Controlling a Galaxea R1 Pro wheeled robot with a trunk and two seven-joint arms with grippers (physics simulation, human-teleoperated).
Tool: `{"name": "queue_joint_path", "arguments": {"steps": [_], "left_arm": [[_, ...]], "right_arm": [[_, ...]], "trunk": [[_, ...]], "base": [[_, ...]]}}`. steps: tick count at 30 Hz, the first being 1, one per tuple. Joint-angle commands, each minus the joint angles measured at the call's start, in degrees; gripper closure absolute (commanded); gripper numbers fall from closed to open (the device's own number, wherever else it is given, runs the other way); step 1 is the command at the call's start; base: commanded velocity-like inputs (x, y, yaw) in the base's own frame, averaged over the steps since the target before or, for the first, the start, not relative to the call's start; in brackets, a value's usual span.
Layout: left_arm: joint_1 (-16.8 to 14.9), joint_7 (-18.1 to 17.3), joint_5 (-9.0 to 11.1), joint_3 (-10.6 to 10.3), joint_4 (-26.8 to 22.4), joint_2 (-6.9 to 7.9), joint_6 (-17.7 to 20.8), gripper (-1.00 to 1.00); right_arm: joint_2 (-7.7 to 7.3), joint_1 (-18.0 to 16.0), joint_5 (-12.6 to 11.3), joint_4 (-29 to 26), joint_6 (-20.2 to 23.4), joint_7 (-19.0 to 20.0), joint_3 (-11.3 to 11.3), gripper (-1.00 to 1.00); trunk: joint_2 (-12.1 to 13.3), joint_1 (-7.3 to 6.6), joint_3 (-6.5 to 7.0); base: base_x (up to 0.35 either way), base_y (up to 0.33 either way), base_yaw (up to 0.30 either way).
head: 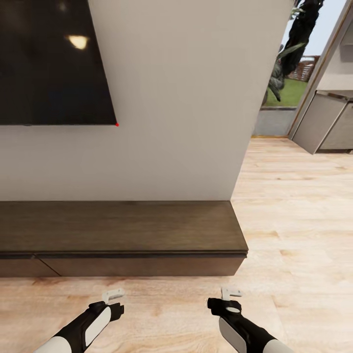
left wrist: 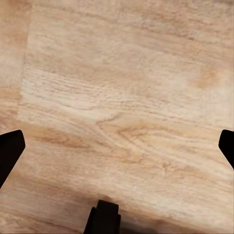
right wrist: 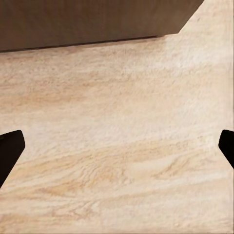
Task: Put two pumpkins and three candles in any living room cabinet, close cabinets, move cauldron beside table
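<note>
We see the cabinet (head: 122, 228) as dark-brown matt wood with fine grain, and the floor (head: 294, 206) as pale, smooth wood planks. The wall (head: 186, 98) looks plain matt, the black screen (head: 49, 63) glossy.

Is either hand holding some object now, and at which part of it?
Nothing is held. The left hand and right hand are open and empty above the light wooden floor.

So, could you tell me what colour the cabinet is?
Dark brown wood cabinet, clearest in the head view.
</note>
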Motion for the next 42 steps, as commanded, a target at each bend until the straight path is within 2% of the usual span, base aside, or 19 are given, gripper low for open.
{"name": "queue_joint_path", "arguments": {"steps": [1, 5, 9, 13, 16, 20, 24, 29, 33, 42], "left_arm": [[-0.03, 0.50, 0.55, -0.48, -0.14, 0.08, 0.16, -1.00], [-0.03, 0.46, 0.53, -0.58, 0.57, 0.08, 0.16, -1.00], [-0.03, 0.43, 0.23, -0.96, 6.89, 0.02, 0.01, -1.00], [-0.03, 0.41, 0.26, -1.09, 9.59, 0.07, -0.03, -1.00], [-0.03, -0.49, -0.07, -1.28, 14.87, -0.36, -2.02, -1.00], [0.04, -2.76, -0.37, -1.34, 20.21, -1.42, -6.21, -1.00], [1.26, -3.69, -0.71, -1.40, 23.24, -1.35, -8.07, -1.00], [4.85, -3.86, -0.77, -1.50, 23.82, -1.54, -10.85, -1.00], [7.79, -3.88, -0.83, -1.53, 23.88, -0.98, -12.20, -1.00], [10.19, -3.88, -0.79, -2.18, 23.89, -1.46, -13.43, -1.00]], "right_arm": [[-0.03, -0.06, -0.18, 0.95, -0.22, -0.48, 0.46, -1.00], [0.43, -0.06, -0.69, 8.10, -2.68, -0.42, 0.36, -1.00], [0.40, -0.06, -0.92, 14.86, -5.11, -0.40, 0.34, -1.00], [0.12, 0.32, -0.94, 19.46, -6.87, -0.34, 0.35, -1.00], [0.11, 2.28, -1.02, 22.19, -8.76, -0.35, 0.31, -1.00], [0.01, 4.62, -2.02, 23.17, -9.51, -0.32, 0.29, -1.00], [-0.06, 6.03, -2.90, 23.56, -9.68, -0.24, 0.28, -1.00], [0.29, 7.41, -3.35, 23.83, -9.72, 0.32, 0.31, -1.00], [0.41, 9.03, -3.39, 23.82, -9.71, 0.39, 0.34, -1.00], [0.36, 9.60, -3.34, 23.96, -9.71, 0.40, 0.37, -1.00]], "trunk": [[0.39, -0.23, 0.14], [1.99, -1.11, 0.86], [3.60, -1.99, 1.57], [5.20, -2.87, 2.29], [6.41, -3.52, 2.83], [8.01, -4.40, 3.55], [9.61, -5.28, 4.27], [11.62, -6.38, 5.16], [13.22, -7.26, 5.88], [16.83, -9.23, 7.50]], "base": [[0.000, 0.000, 0.000], [0.000, 0.000, 0.000], [0.000, 0.000, 0.000], [0.000, 0.000, 0.000], [0.000, 0.000, 0.000], [0.000, 0.000, 0.000], [0.000, 0.000, 0.000], [0.000, 0.000, 0.000], [0.000, 0.000, 0.000], [0.000, 0.000, 0.000]]}}
